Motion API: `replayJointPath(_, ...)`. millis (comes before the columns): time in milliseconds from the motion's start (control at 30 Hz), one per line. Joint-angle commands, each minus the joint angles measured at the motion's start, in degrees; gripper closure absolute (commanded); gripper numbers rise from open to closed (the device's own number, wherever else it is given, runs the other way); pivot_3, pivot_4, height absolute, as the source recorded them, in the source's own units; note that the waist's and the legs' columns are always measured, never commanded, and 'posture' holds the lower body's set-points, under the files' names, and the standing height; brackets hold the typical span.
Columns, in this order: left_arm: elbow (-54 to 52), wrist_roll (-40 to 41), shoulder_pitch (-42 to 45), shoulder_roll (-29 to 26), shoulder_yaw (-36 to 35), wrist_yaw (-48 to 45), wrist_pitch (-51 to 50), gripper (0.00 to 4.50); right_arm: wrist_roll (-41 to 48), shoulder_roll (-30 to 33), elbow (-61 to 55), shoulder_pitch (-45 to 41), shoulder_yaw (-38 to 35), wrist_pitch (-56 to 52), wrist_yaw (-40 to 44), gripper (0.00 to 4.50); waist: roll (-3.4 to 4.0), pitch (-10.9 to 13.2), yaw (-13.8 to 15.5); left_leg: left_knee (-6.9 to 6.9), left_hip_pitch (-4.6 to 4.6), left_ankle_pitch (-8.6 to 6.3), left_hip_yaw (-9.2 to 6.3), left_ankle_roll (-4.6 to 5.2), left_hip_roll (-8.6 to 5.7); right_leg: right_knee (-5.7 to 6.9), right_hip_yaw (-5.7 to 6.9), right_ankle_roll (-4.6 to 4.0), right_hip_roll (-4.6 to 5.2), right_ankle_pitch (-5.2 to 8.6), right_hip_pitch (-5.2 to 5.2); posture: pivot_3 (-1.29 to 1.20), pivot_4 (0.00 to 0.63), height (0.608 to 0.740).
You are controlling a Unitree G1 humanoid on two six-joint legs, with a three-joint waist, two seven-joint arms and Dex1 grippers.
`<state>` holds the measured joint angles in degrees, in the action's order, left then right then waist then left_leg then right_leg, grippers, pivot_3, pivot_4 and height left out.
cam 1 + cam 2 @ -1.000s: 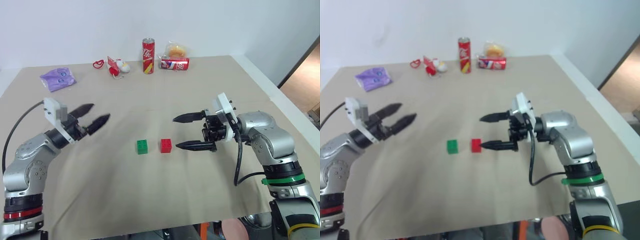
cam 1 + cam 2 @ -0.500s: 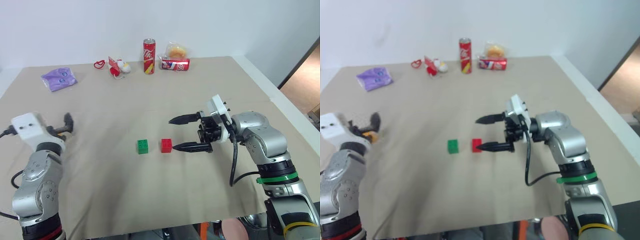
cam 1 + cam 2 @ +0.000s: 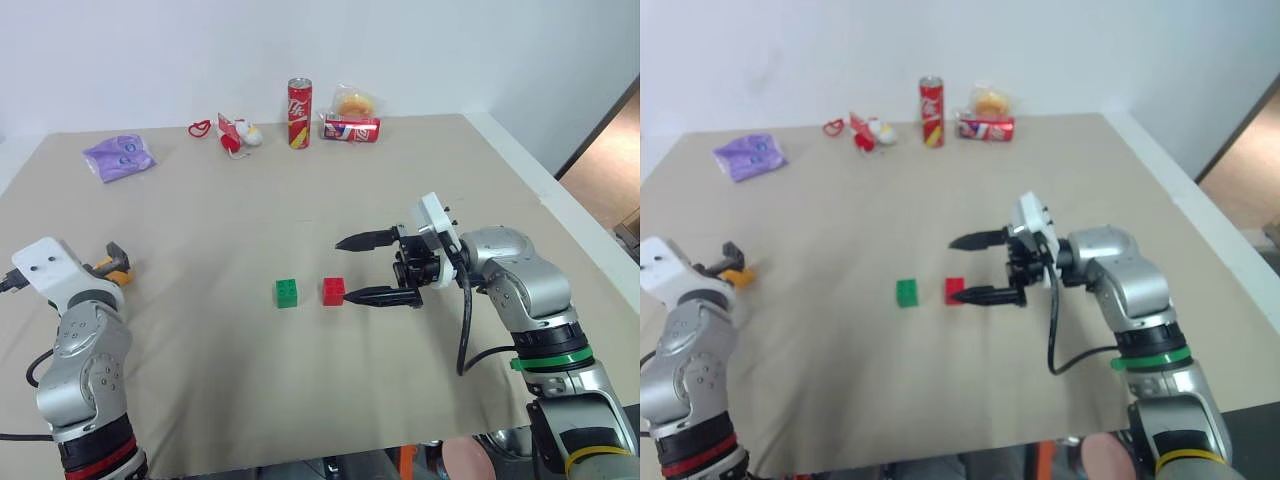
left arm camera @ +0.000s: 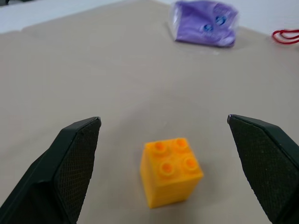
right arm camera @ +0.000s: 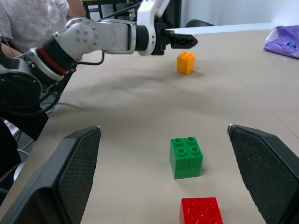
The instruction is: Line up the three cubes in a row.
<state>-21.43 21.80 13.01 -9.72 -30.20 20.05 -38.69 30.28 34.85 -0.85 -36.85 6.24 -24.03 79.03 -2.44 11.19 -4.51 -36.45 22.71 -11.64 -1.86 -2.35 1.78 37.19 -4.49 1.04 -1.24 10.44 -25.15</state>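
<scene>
Tan paper covers our table (image 3: 300,400), both grippers gape empty: left gripper (image 4: 173,154) hovers above the orange cube (image 4: 170,171) near the left edge, right gripper (image 3: 360,268) beside the red cube (image 3: 333,291) and green cube (image 3: 286,293); an off-centre pinch could tip it.

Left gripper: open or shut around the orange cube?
Open. The left gripper fingers stand wide apart above the orange cube, touching nothing.

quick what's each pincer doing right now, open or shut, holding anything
Left pincer: open, empty, with the orange cube below its fingers, untouched.
Right pincer: open, empty, beside the red cube.
</scene>
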Motion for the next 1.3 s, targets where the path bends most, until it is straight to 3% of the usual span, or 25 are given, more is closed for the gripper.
replayJointPath(33,0.4,-0.9,1.3,-0.5,-1.0,0.8,0.0,0.01,1.5,-1.1,-2.0,-2.4,-1.9,-0.3,-1.9,0.0,-0.03,0.0,0.0,0.0,0.0,0.0,0.0,0.0,0.0,0.0,0.0,0.0,0.0,0.0,0.0,0.0,0.15,0.74)
replayJointPath(767,7.4,-5.1,1.7,1.6,3.6,-0.1,-0.1,0.01,2.0,-1.9,-3.0,-2.1,-1.5,-0.1,-3.6,0.0,-0.14,0.0,0.0,0.0,0.03,-0.01,0.0,-0.01,-0.03,-0.05,0.0,0.02,0.04,-0.01,0.0,0.0,0.15,0.74)
replayJointPath(867,9.2,-5.1,2.7,1.9,3.7,-0.5,0.3,0.82,1.8,-1.8,-3.1,-1.9,-1.5,0.0,-3.7,0.0,-0.15,0.0,0.1,0.0,0.04,-0.01,-0.01,-0.01,-0.03,-0.05,0.01,0.03,0.04,-0.01,-0.01,0.0,0.15,0.74)
replayJointPath(1100,11.8,-5.8,6.1,1.9,3.5,-0.2,0.9,3.18,1.5,-1.6,-2.8,-1.7,-1.5,0.4,-4.1,0.0,-0.17,0.0,0.3,-0.01,0.03,0.01,-0.02,-0.03,-0.06,-0.05,0.02,0.02,0.07,-0.01,0.01,0.0,0.15,0.74)
replayJointPath(1300,12.5,-6.4,6.8,0.5,4.2,-2.3,1.9,3.17,1.2,-1.7,-2.3,-1.8,-1.5,0.7,-4.0,0.0,-0.18,0.0,0.3,-0.01,0.05,0.01,-0.02,-0.04,-0.08,-0.05,0.01,0.11,0.09,-0.07,0.0,0.0,0.15,0.74)
